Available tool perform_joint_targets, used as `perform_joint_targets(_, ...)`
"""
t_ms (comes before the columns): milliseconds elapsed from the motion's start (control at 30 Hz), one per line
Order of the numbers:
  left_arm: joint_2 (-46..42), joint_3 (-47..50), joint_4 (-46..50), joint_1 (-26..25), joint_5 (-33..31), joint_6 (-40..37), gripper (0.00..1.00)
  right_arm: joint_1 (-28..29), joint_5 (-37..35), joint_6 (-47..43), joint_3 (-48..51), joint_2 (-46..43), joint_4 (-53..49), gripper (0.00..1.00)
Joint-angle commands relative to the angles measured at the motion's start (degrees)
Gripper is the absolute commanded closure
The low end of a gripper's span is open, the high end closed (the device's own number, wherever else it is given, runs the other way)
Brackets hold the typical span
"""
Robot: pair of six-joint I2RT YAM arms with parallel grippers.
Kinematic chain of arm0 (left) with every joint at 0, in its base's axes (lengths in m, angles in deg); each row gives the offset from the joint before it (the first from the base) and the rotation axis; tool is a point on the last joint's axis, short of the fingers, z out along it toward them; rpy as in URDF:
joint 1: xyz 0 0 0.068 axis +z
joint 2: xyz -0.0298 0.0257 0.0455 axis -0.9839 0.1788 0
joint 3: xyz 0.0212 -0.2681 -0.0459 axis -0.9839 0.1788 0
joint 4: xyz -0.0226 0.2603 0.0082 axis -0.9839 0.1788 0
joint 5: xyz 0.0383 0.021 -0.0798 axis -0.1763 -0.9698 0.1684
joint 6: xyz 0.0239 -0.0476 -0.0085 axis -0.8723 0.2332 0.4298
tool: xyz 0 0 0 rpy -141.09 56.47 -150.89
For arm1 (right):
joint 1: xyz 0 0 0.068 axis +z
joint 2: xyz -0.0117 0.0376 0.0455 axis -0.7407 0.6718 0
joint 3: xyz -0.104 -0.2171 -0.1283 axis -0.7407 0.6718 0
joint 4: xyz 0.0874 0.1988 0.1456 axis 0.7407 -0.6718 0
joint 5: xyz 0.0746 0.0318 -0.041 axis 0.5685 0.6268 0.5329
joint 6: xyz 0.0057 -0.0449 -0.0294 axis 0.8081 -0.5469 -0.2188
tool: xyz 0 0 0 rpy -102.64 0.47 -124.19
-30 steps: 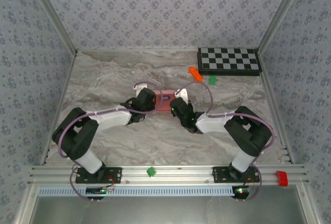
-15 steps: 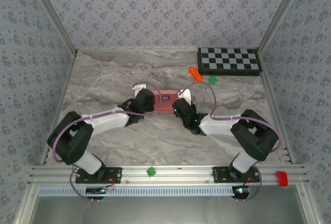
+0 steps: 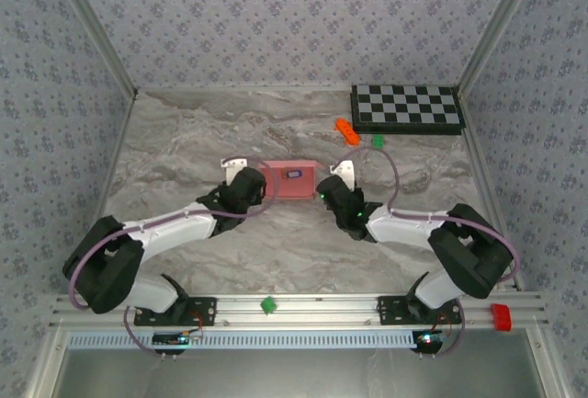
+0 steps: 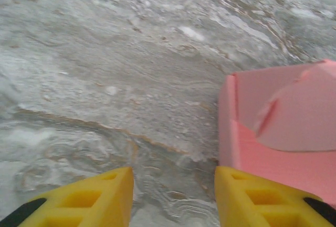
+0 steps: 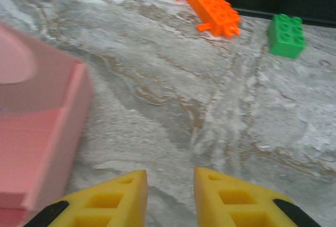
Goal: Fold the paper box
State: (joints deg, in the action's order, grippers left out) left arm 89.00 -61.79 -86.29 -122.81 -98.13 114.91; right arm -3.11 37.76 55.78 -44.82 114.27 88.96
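Jaws of the left gripper point(image 4: 173, 187) are standing moderately apart and gripping nothing. The box point(image 4: 278, 132) is lying at the right of that wrist view, its wall just beside the right-hand yellow finger; contact is unclear. Jaws of the right gripper point(image 5: 169, 187) are standing narrower over bare table point(image 5: 173, 106), holding nothing, with the box at the left edge. From above, the box is sitting mid-frame between both grippers.
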Motion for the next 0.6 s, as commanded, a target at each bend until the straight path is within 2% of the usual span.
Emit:
perform_joint_targets(0, -2.4, -0.4, 5.6, 1.4, -6.3, 1.4, 0.55, -3.2, 1.2, 2.2, -3.3, -1.9, -8.3, 0.69)
perform_joint_targets(100, -2.8, -2.5, 8.1, 4.6, -5.9, 1.6, 0.55, -6.7, 5.7, 2.2, -6.4, -2.4, -12.0, 0.69)
perform_joint_targets(167, -3.0, -4.2, 8.0, 7.1, -3.0, 0.4, 0.53, -8.7, 9.1, 1.6, -8.7, -2.5, -14.1, 0.69)
perform_joint_targets(333, -0.9, -11.7, 7.7, 13.1, 9.7, -4.3, 0.5, -14.9, 23.2, -0.1, -16.8, -2.1, -19.0, 0.67)
perform_joint_targets(567, 6.0, -24.0, 12.1, 16.7, 26.1, -7.2, 0.49, -17.6, 39.7, -4.2, -30.1, 3.1, -25.0, 0.65)
